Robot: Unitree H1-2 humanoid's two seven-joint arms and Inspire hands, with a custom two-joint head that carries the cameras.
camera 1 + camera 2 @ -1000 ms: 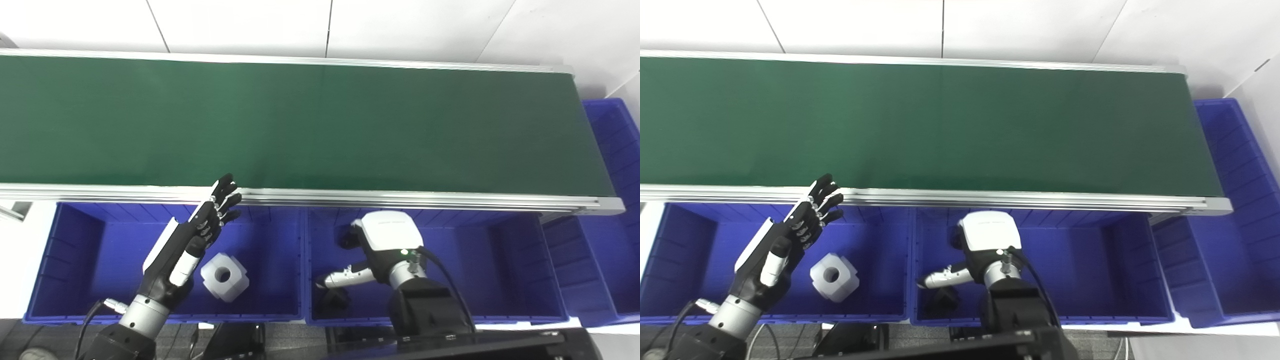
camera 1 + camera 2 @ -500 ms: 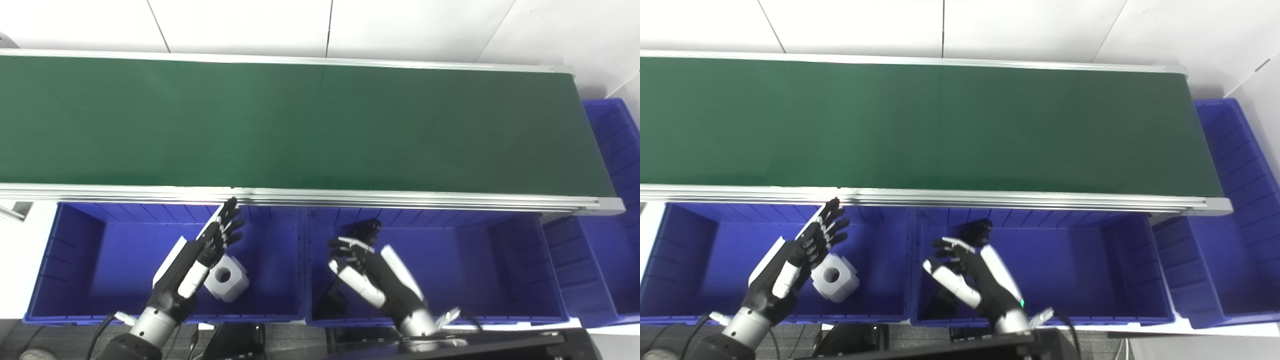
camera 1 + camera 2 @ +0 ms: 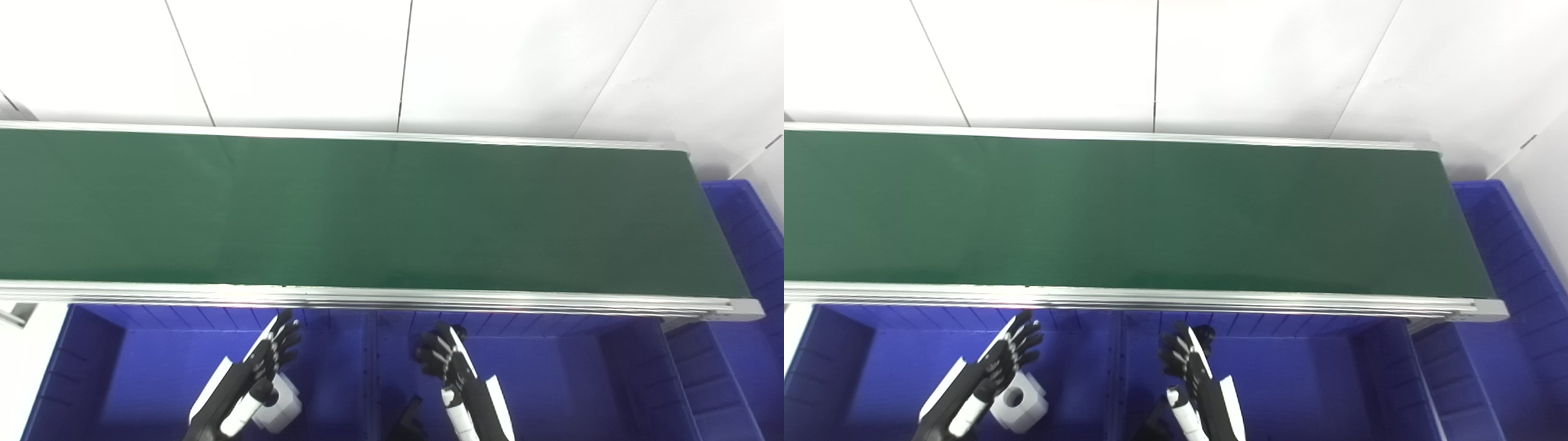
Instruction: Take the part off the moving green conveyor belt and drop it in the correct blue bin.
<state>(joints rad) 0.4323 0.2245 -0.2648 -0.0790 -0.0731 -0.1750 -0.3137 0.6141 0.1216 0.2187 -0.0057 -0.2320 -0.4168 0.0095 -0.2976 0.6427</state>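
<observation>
Both arms enter from the bottom edge, the left hand (image 3: 254,380) and the right hand (image 3: 456,376) each raised with fingers apart and stretched forward, holding nothing.

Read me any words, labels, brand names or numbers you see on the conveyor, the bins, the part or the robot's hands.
None: no text shows on the green conveyor belt, the blue bins, the white part, the left hand or the right hand.

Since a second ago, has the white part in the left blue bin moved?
No. The white part lies as far from the bin divider as before. The camera tilted up, which shifted the whole picture.
</observation>
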